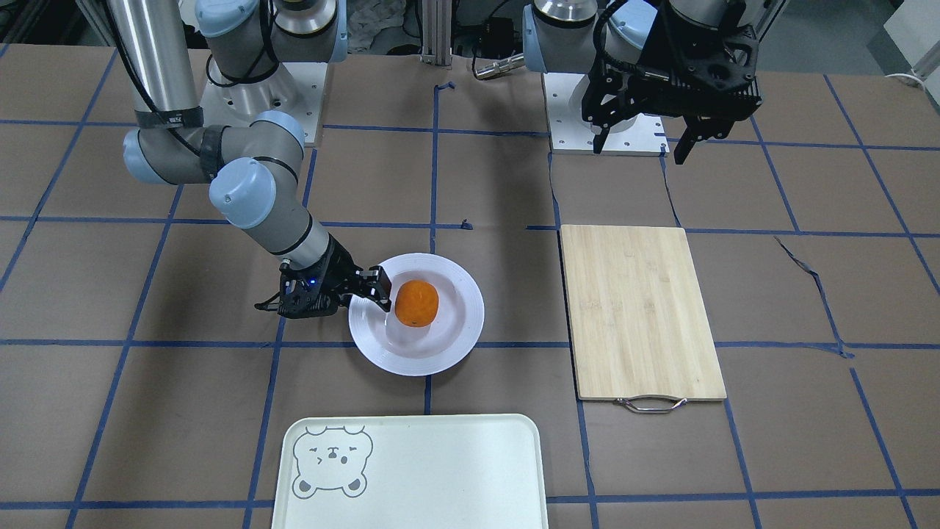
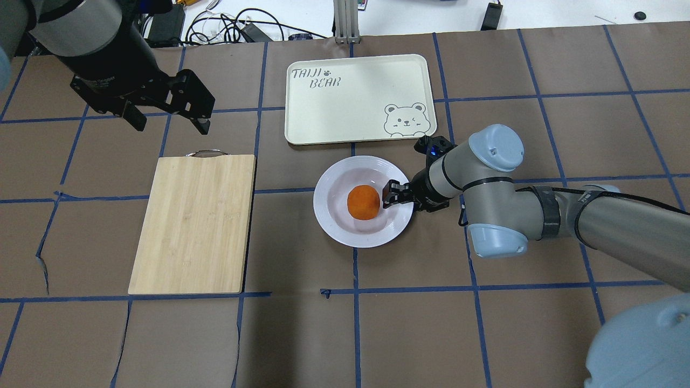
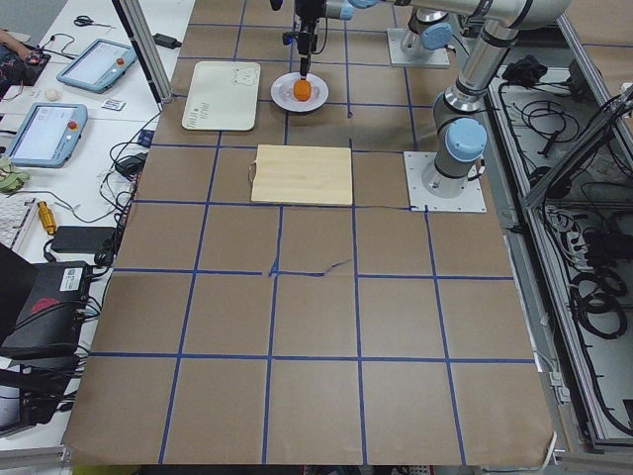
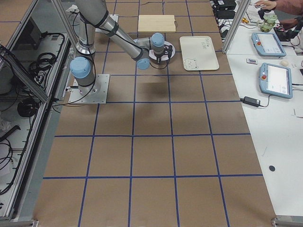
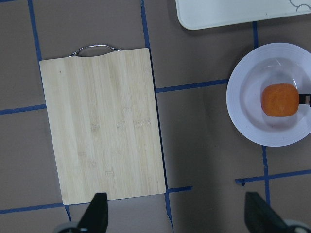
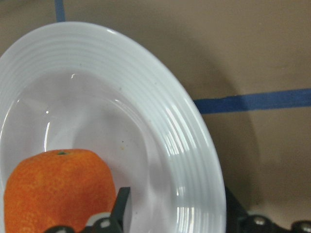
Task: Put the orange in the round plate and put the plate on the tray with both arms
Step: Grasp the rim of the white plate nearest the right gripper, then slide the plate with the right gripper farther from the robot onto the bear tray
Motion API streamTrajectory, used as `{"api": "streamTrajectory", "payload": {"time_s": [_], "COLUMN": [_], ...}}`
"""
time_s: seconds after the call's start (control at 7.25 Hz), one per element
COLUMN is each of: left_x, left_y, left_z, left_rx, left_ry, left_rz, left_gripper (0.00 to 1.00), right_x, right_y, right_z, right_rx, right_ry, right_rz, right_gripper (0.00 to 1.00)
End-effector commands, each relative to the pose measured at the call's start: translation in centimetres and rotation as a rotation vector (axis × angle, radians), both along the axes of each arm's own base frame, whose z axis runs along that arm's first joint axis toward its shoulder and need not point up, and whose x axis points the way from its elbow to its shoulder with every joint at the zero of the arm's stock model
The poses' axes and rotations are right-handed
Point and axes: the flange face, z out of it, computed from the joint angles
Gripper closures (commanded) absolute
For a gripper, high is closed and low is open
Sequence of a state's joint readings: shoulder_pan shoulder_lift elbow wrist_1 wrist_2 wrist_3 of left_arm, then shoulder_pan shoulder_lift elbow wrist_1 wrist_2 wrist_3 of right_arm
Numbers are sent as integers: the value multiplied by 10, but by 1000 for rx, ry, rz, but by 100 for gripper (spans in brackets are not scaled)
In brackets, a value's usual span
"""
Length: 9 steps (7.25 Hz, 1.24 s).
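Observation:
The orange (image 1: 416,302) lies in the sunken centre of the round plate (image 1: 457,283), which rests on the table. My right gripper (image 1: 381,291) reaches low over the plate's rim on the robot's right, its fingertips just beside the orange. A wide gap shows between the jaws, which hold nothing. In the right wrist view one finger (image 6: 121,208) stands close to the orange (image 6: 58,191) above the ridged rim (image 6: 187,160). The tray (image 1: 440,470) lies bare beyond the plate, away from the robot. My left gripper (image 1: 640,147) hangs open high above the table near its base.
A bamboo cutting board (image 1: 640,310) with a metal handle lies on the robot's left of the plate. The brown table surface carries a blue tape grid. Tablets, cables and a person's hand show on the side benches in the side views.

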State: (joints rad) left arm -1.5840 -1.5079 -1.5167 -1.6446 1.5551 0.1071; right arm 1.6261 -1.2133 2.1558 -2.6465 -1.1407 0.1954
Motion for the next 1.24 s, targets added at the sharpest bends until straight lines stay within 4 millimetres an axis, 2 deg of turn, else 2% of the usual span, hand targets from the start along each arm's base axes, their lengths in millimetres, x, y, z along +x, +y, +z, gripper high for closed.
{"api": "streamTrajectory", "payload": {"time_s": [0.0,0.28,0.55,1.1], "left_x": [-1,-1,-1,1], "left_y": [1,-1,0,0], "left_z": [3,2,2,1], "left_rx": [-6,-4,-6,-1], "left_ry": [0,3,0,1], "left_rz": [5,4,2,7], "left_gripper": [0,0,0,0], "right_x": [1,15,18,17], "right_y": [0,-3,-9,-38], "right_z": [1,12,19,49], "right_rx": [16,-18,-27,-46], "right_ry": [1,55,51,1], "right_rz": [-43,-28,-42,-125], "right_gripper": [77,90,100,100]}}
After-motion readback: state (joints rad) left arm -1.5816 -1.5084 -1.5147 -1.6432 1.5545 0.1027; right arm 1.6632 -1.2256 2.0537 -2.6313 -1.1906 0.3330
